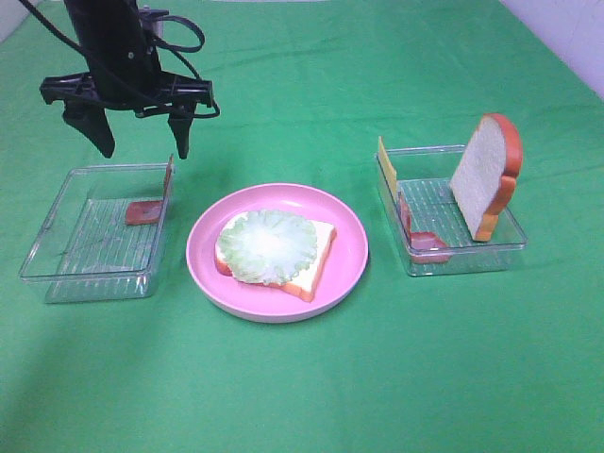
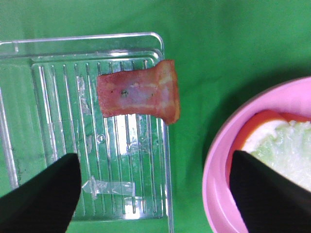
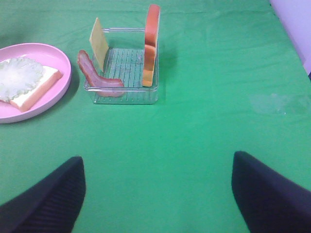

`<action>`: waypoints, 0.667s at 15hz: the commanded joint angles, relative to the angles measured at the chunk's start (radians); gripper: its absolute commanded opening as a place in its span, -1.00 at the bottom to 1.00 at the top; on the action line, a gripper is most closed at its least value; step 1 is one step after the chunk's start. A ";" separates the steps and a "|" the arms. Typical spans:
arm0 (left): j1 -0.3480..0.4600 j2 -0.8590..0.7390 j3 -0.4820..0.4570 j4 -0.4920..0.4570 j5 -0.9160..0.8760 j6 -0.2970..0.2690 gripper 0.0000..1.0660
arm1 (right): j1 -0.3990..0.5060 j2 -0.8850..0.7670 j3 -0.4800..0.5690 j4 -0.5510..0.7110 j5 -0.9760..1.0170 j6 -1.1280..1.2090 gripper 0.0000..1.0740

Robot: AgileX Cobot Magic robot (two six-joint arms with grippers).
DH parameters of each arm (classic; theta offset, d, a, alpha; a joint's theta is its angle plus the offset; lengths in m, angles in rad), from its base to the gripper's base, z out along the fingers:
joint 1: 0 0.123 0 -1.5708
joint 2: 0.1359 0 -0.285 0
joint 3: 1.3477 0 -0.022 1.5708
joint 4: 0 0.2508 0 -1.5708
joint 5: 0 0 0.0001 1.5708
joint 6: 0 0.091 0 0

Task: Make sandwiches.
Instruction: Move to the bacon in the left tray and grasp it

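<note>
My left gripper (image 1: 143, 151) hangs wide open, empty, over the bacon strip (image 2: 138, 92) leaning at the tray (image 1: 94, 250) wall's two o'clock; I judge a skewed pinch could knock it out.

Pink plate (image 1: 351, 257) between left clear tray (image 1: 99, 247) and right clear tray (image 1: 472, 255), apart, on green cloth (image 1: 302, 396).

The exterior high view cuts the left arm (image 1: 111, 38) off at its top edge, and there the lettuce round (image 1: 267, 245) covers most of the bread slice (image 1: 321, 243) (only crust and one corner show). The left wrist view crops the pink plate (image 2: 214, 165) and the clear tray (image 2: 121, 165). Of the left jaws, one black finger (image 2: 265, 194) hides part of the bread. The right jaws run out of their own picture too.
</note>
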State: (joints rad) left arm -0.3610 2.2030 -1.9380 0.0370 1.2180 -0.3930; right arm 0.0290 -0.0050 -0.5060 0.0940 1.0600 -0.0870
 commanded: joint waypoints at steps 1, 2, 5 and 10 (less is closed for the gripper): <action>0.000 0.040 0.005 -0.003 0.070 0.001 0.41 | -0.005 -0.008 -0.001 -0.003 0.000 -0.012 0.46; 0.000 0.050 0.005 0.001 0.067 0.001 0.38 | -0.005 -0.008 -0.001 -0.003 0.000 -0.012 0.46; 0.000 0.065 0.005 0.018 0.024 0.001 0.18 | -0.005 -0.008 -0.001 -0.003 0.000 -0.012 0.46; 0.000 0.065 0.005 0.034 -0.006 0.001 -0.15 | -0.005 -0.008 -0.001 -0.003 0.000 -0.012 0.46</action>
State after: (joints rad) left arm -0.3610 2.2640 -1.9390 0.0630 1.2150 -0.3930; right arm 0.0290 -0.0050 -0.5060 0.0940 1.0600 -0.0870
